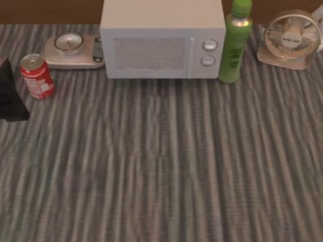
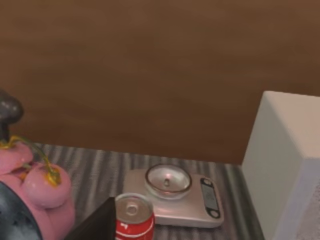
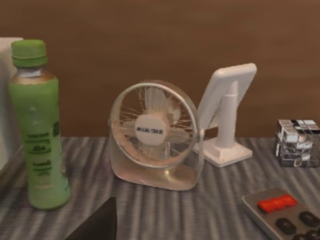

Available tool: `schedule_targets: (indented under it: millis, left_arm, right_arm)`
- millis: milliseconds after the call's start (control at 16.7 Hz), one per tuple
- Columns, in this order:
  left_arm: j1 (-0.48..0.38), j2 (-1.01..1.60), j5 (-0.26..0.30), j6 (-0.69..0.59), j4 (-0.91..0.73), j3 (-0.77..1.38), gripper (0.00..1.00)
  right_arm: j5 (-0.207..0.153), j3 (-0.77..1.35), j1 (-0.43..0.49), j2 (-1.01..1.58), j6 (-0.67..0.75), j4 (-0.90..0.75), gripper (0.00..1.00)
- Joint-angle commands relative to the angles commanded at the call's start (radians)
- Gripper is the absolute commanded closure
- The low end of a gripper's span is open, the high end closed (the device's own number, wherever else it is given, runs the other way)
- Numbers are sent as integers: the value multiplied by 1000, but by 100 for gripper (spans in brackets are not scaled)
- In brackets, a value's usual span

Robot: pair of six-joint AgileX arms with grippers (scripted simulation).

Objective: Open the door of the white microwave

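We see the white microwave [image 1: 162, 39] at the far middle of the table [image 1: 161, 166], its door [image 1: 147, 53] shut. Our claws are only partly in the views, so we cannot tell their state.

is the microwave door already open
No, the door sits flush against the white microwave front in the top view.
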Motion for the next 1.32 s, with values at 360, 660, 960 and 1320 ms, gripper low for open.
schedule_targets:
  millis: [360, 660, 960, 1320]
  left_arm:
    - [-263, 625, -234, -130, -43, 419, 0]
    - [-459, 1105, -410, -230, -70, 735, 0]
    - [-585, 1402, -523, -302, -71, 954, 0]
    - [-609, 1457, -545, -318, -69, 1000, 0]
  right_arm:
    - [0, 0, 0, 0, 0, 0, 0]
    - [0, 0, 0, 0, 0, 0, 0]
    - [0, 0, 0, 0, 0, 0, 0]
    - [0, 0, 0, 0, 0, 0, 0]
